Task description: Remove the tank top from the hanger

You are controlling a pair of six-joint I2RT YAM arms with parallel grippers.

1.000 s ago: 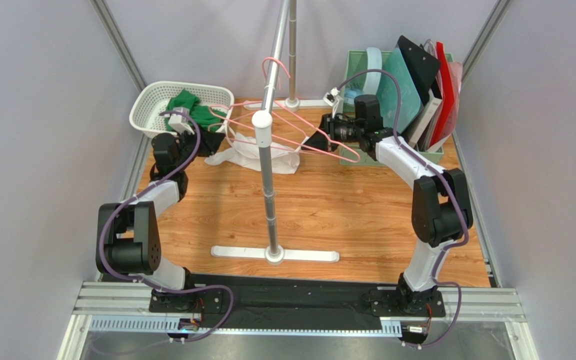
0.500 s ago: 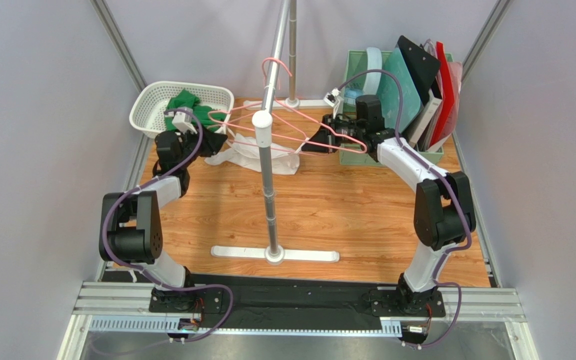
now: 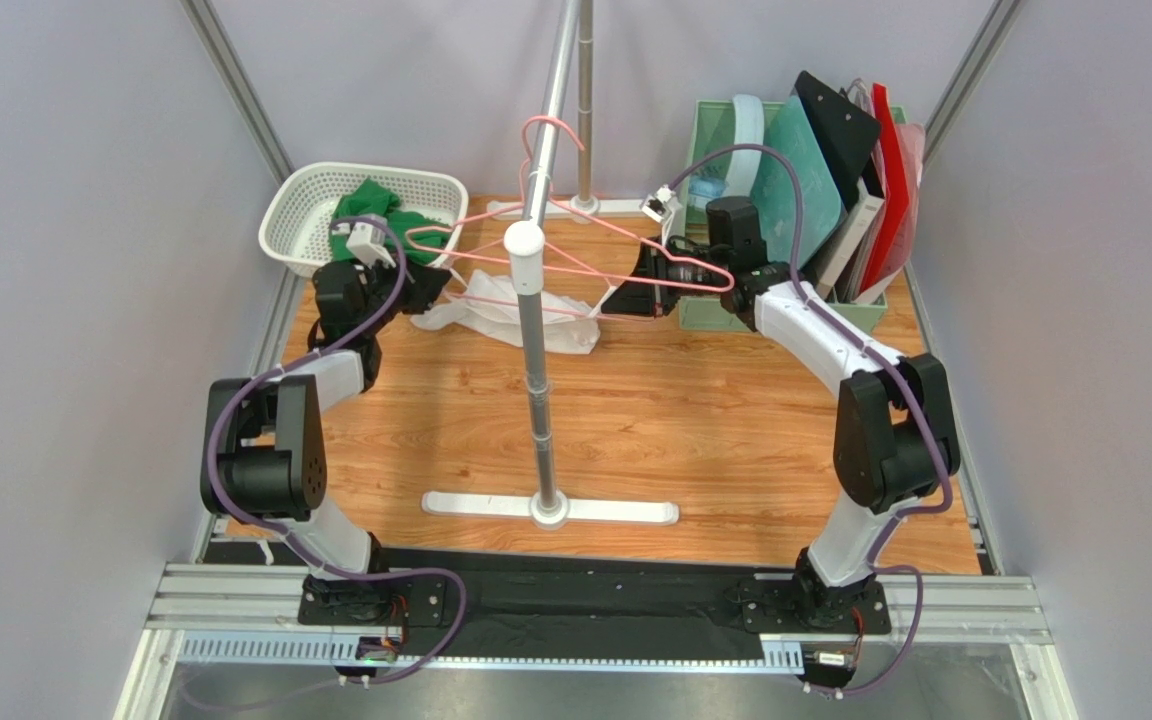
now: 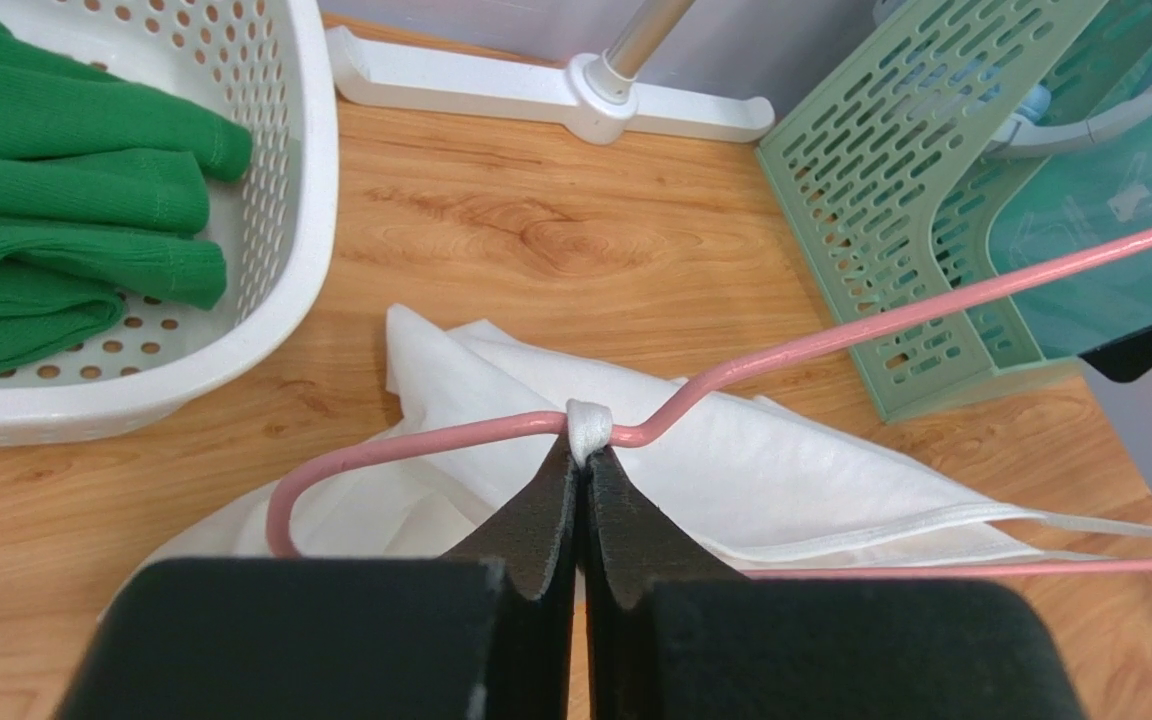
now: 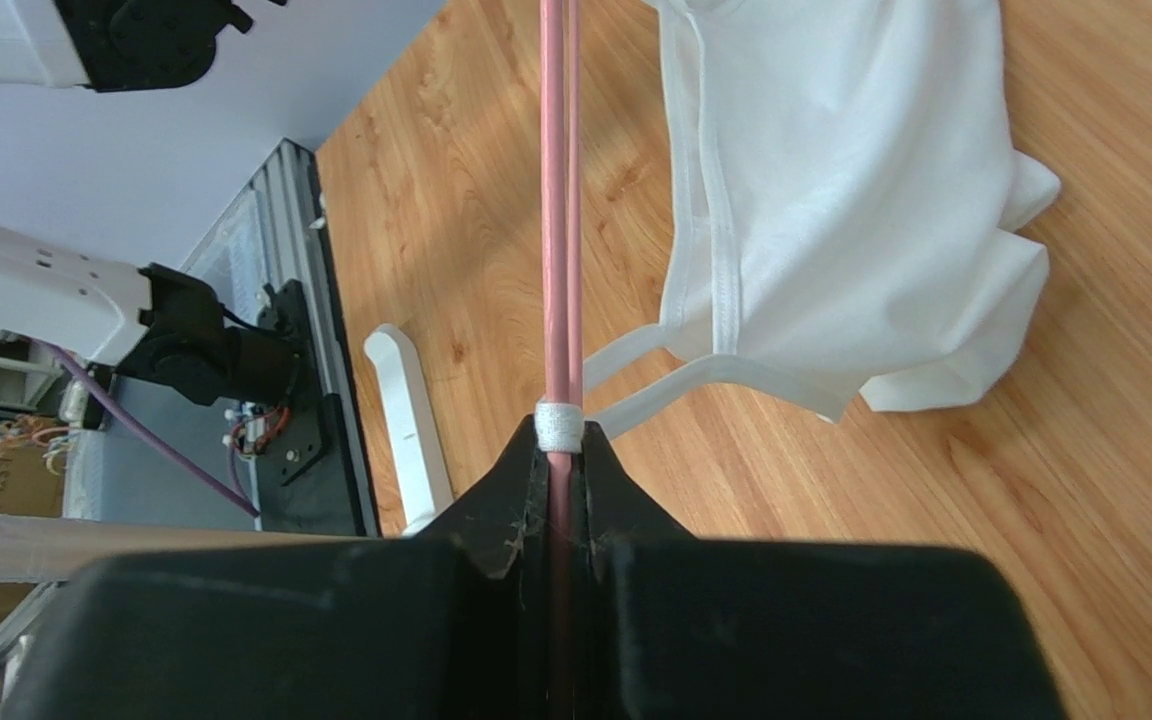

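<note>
Two straps are looped over the pink hanger [image 4: 462, 434], so the job looks no more than half done. The left gripper [image 4: 582, 468] is pinched shut on one strap at the wire's shoulder dip. The right gripper [image 5: 560, 450] clamps the wire itself, the other strap bunched at its fingertips. Beyond them the white tank top [image 4: 778, 473] sags crumpled onto the wooden table [image 4: 537, 225], thin and limp. Farther off, a white basket [image 4: 289, 225] holds green clothing [image 4: 71, 195].

Cropped by the left wrist view's right edge — hanger [image 4: 898, 308] and a strap of the tank top [image 4: 778, 465]. Cropped at left and top: basket [image 4: 297, 180]. Partly behind the pole [image 3: 539, 360] from above, toward the far-left corner — tank top.
</note>
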